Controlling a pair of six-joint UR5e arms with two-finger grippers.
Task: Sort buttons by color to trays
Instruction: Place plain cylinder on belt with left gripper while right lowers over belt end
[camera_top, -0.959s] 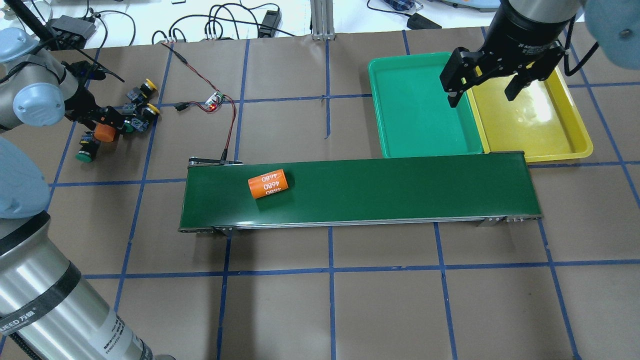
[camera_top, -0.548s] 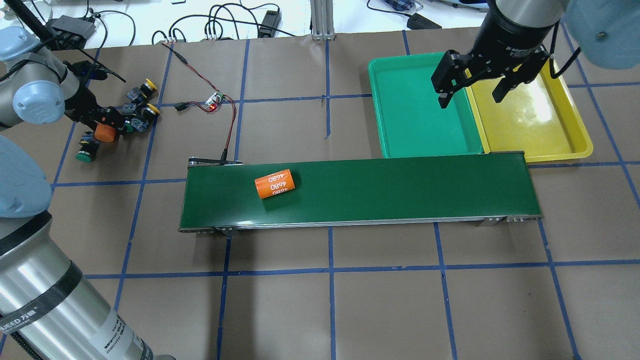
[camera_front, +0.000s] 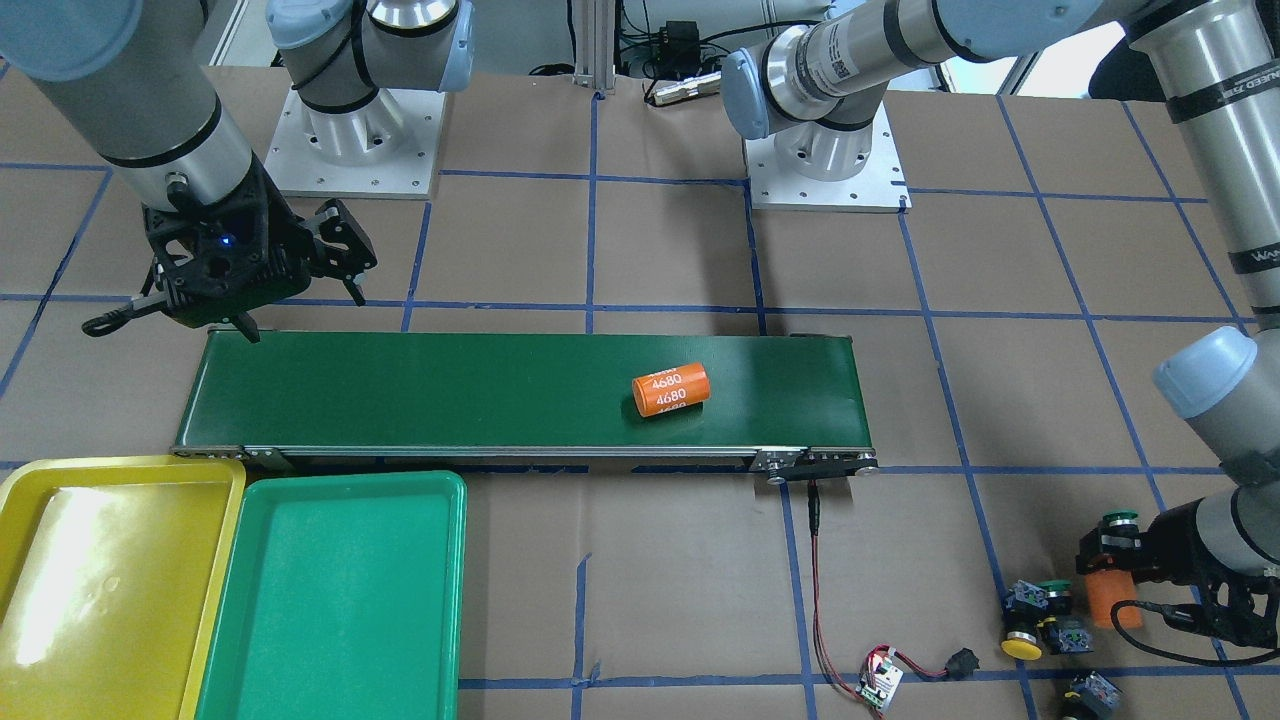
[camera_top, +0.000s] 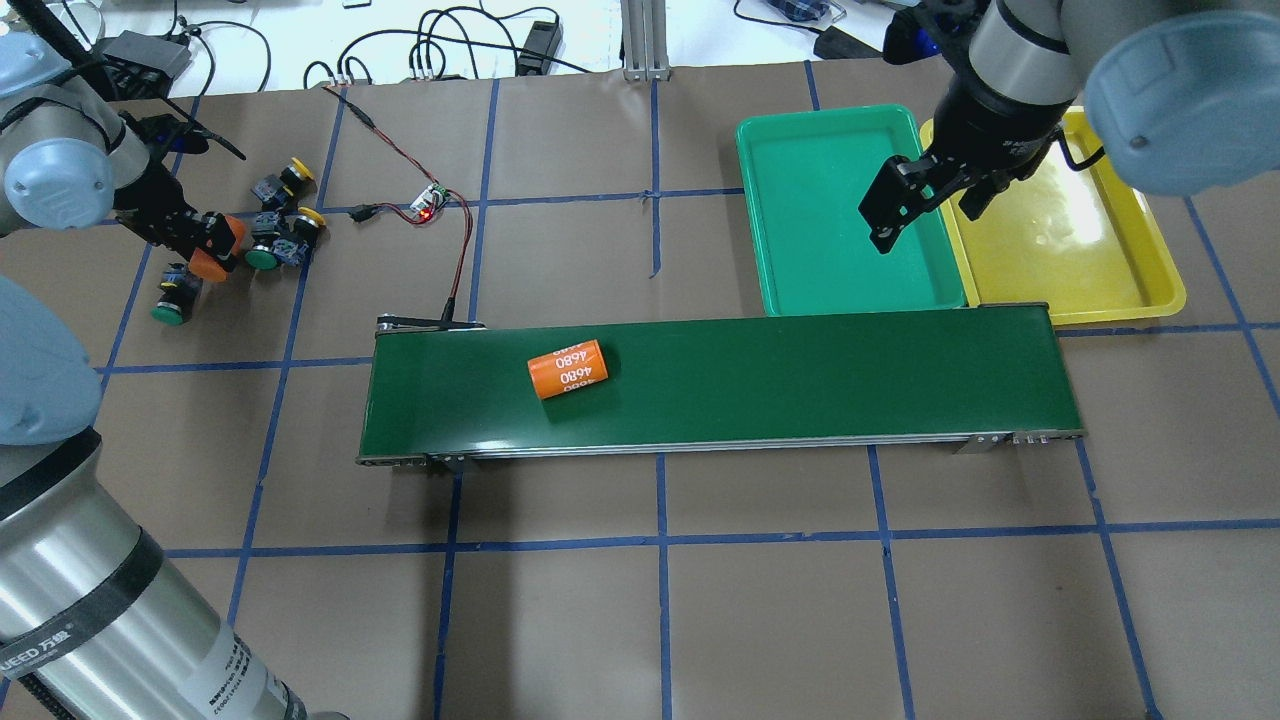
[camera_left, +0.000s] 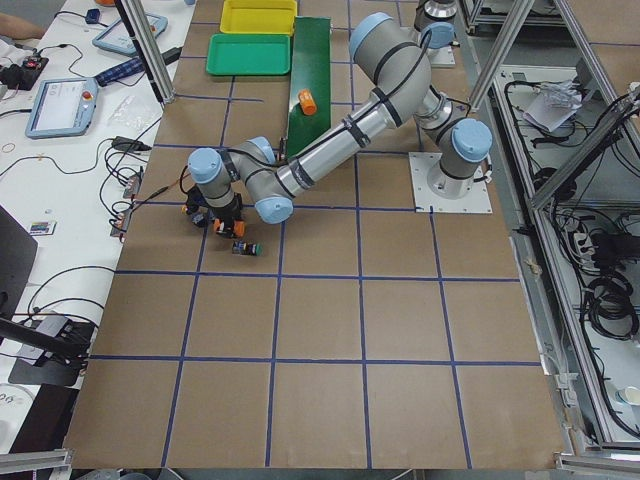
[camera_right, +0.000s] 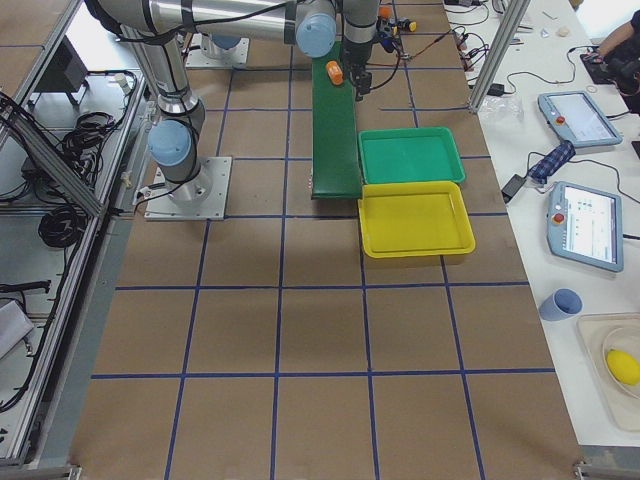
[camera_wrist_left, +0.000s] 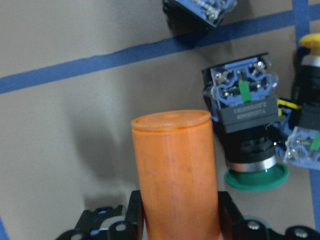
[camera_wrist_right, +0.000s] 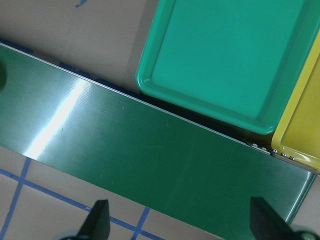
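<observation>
At upper left a cylinder (camera_wrist_left: 174, 170) is gripped by the left claw (camera_top: 208, 243), close beside the buttons (camera_top: 285, 240) on the desk (camera_top: 700, 600). The right claw (camera_top: 925, 205), spread open, is shifted left toward the green tray (camera_top: 820, 200).

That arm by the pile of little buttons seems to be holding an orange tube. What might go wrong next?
1. The left gripper is shut on an orange cylinder, not a button, so the wrong thing may get sorted.
2. The green-capped button lies close beside that cylinder, so moving away may knock it.
3. The second orange cylinder lies on its side on the conveyor belt and might roll off.
</observation>
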